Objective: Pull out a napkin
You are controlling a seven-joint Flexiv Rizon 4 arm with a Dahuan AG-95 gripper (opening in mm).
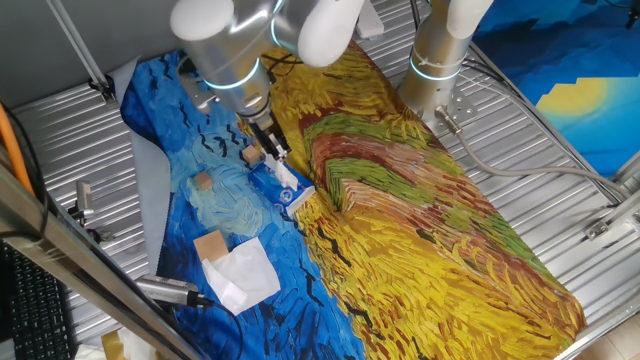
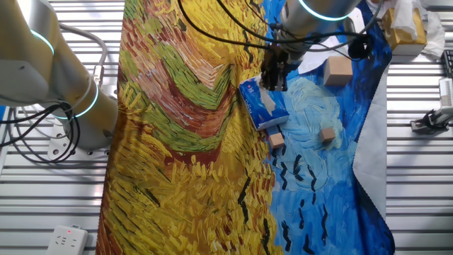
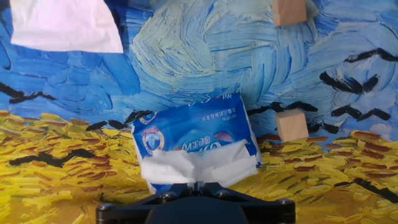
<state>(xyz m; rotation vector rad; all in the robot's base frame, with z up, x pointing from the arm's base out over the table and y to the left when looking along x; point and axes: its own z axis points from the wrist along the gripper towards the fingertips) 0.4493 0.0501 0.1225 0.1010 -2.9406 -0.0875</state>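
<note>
The small blue tissue pack (image 3: 193, 127) lies on the painted cloth where blue meets yellow; it also shows in one fixed view (image 1: 283, 187) and the other fixed view (image 2: 263, 106). The napkin (image 3: 199, 165), white and creased, sticks out of the pack's near end towards the fingers. My gripper (image 3: 198, 185) stands right over that end, its jaws closed together on the napkin's edge. In the fixed views the gripper (image 1: 273, 148) (image 2: 273, 78) points down at the pack, and its fingers hide part of the napkin.
A smooth white square sheet (image 1: 240, 272) (image 3: 62, 25) lies on the blue part beside a wooden block (image 1: 210, 245). Small wooden blocks (image 3: 292, 124) (image 3: 290, 11) (image 1: 203, 181) sit near the pack. A second arm's base (image 1: 440, 60) stands at the cloth's far side.
</note>
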